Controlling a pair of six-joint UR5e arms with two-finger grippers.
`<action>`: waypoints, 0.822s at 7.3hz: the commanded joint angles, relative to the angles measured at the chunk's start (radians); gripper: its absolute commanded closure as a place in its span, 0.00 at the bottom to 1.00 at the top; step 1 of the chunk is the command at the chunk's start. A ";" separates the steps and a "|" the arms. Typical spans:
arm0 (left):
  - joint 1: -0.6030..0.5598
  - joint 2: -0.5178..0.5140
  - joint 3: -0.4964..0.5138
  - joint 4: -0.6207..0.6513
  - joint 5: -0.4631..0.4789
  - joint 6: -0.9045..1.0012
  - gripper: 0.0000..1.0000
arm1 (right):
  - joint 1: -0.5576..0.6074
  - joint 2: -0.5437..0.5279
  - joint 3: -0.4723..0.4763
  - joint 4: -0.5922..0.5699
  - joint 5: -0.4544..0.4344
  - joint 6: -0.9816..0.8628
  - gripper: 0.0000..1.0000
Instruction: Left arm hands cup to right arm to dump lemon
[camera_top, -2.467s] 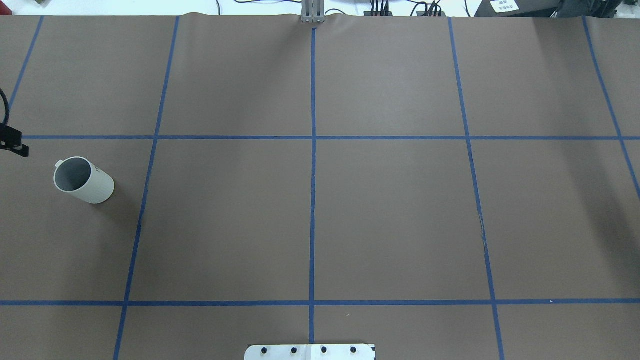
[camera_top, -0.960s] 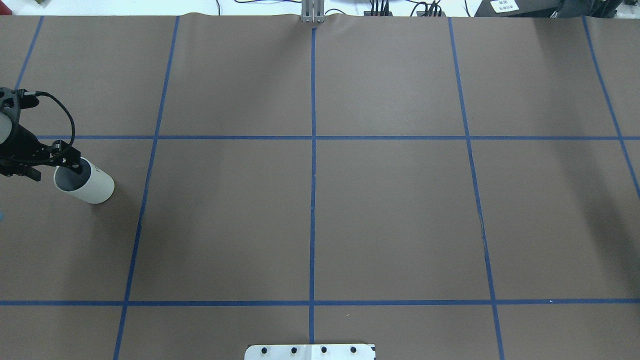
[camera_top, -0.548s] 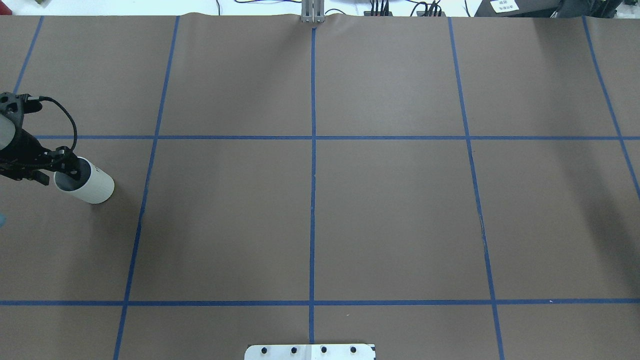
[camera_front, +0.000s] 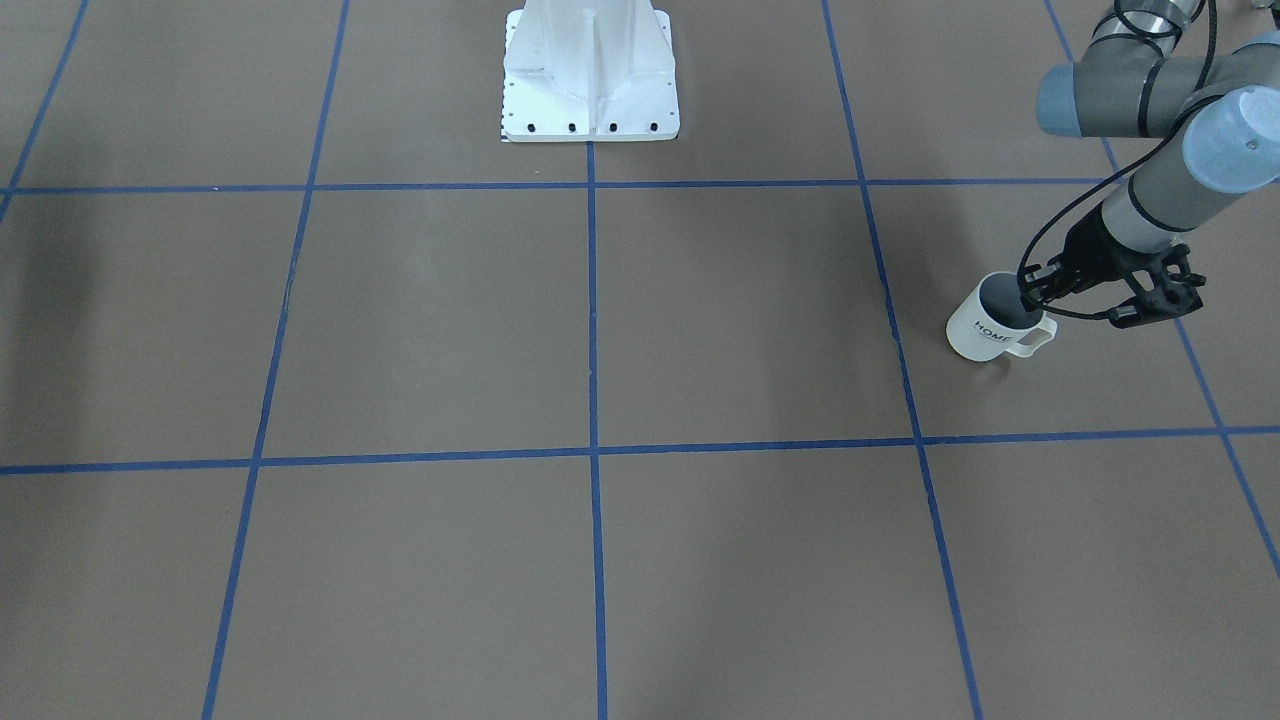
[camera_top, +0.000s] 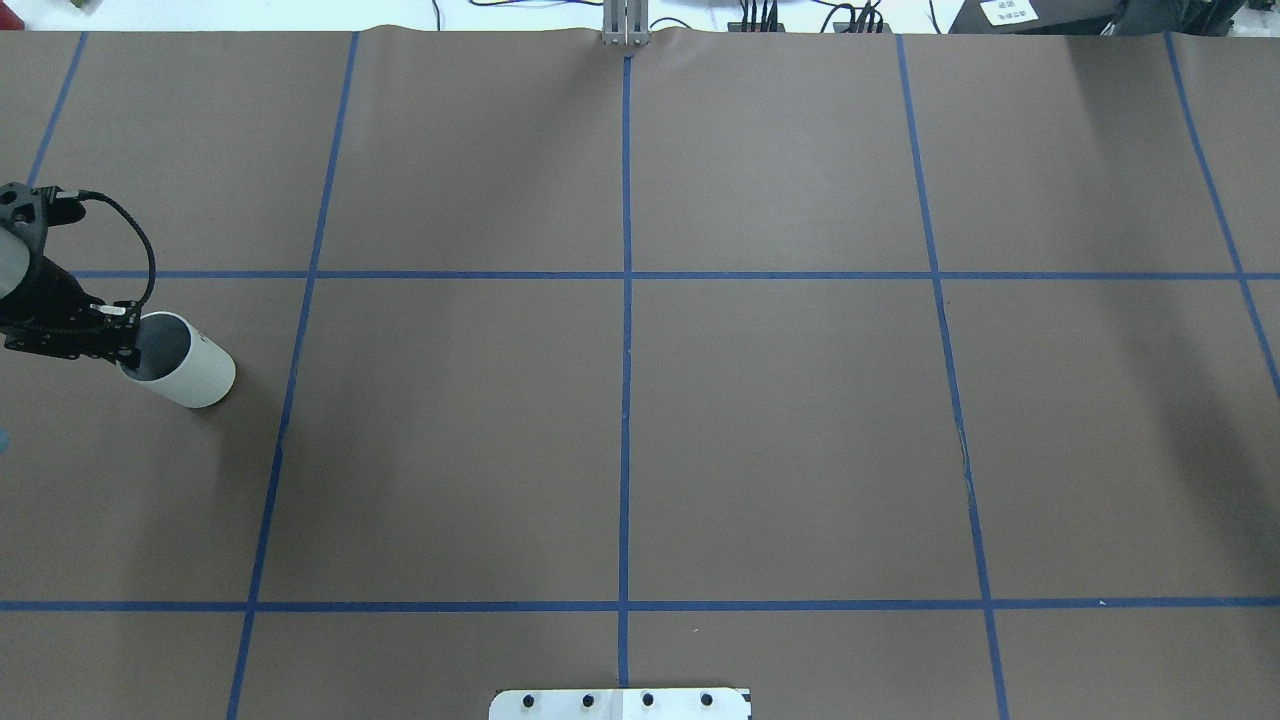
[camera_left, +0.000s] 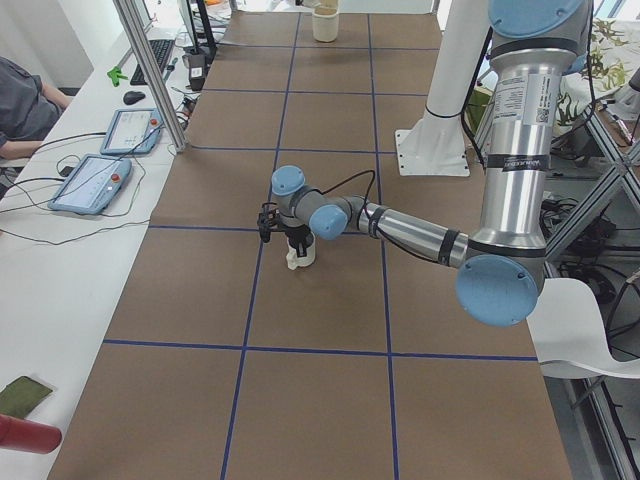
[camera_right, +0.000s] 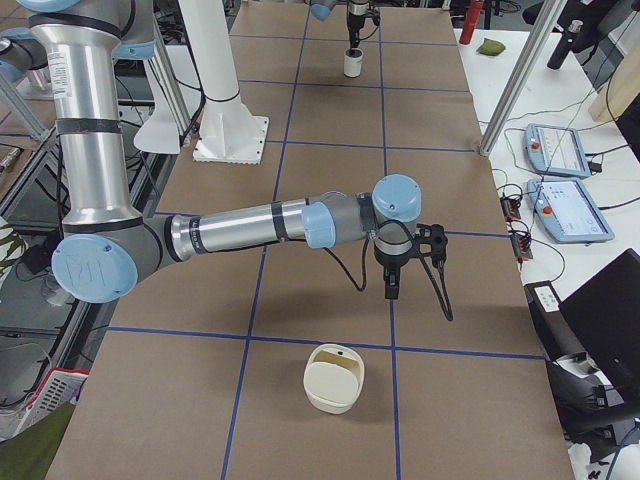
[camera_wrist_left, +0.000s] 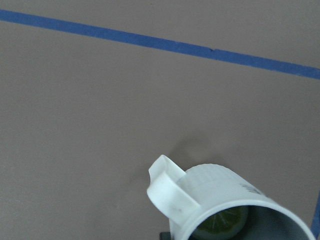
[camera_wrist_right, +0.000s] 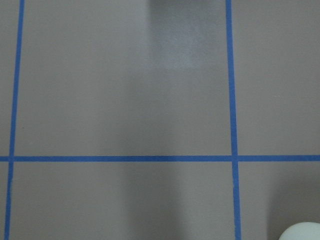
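The cup (camera_front: 985, 330) stood at the counter's (camera_front: 600, 350) left end with the lemon (camera_wrist_left: 222, 222) down inside it. The left gripper (camera_front: 1036, 295) was clamped on its rim by the handle. The right gripper (camera_right: 392, 285) hung well apart; couldn't tell if it was open or closed.

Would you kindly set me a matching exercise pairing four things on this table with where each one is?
Things:
1 cup
2 lemon
3 left gripper
4 white base

Places:
A inside the cup
B at the cup's rim
C middle of the table's robot-side edge
D upright on the table's left part

Pairs: 1-D; 2-A; 3-B; 4-C
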 joint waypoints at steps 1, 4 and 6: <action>-0.017 -0.041 -0.060 0.113 -0.026 0.003 1.00 | 0.005 0.054 0.027 -0.012 0.031 0.001 0.00; -0.072 -0.335 -0.059 0.480 -0.026 0.014 1.00 | -0.084 0.186 0.033 -0.002 -0.004 0.195 0.01; -0.071 -0.435 -0.033 0.546 -0.025 0.003 1.00 | -0.229 0.293 0.032 -0.005 -0.075 0.265 0.01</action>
